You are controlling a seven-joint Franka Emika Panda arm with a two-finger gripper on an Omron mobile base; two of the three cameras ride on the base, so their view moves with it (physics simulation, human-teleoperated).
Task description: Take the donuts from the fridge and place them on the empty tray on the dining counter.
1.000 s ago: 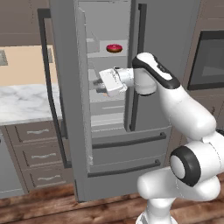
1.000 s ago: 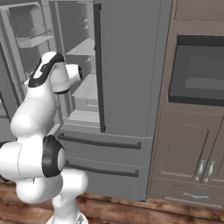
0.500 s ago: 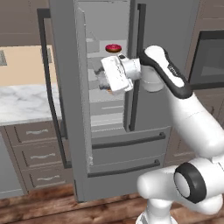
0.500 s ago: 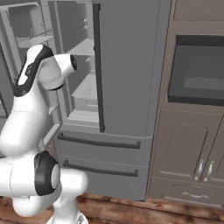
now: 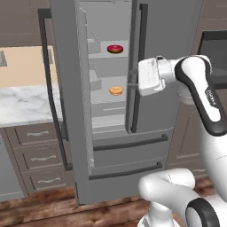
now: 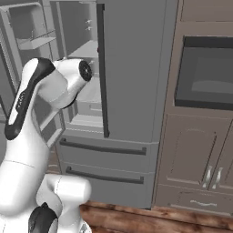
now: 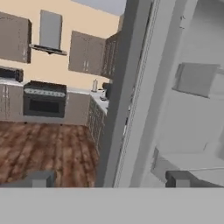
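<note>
1. Tool (image 7: 109, 178) spread wide, empty — level with the open fridge (image 5: 111, 146) doorway.
2. Donuts on shelves beyond it: pink donut (image 5: 115, 48) higher, orange donut (image 5: 116, 91) nearer.
3. Advice: reach in square, clear the door edge — take the orange first.

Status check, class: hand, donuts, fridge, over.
Hand open, empty, at the fridge opening. Both donuts shelved inside. Left door edge ahead of the fingers.
</note>
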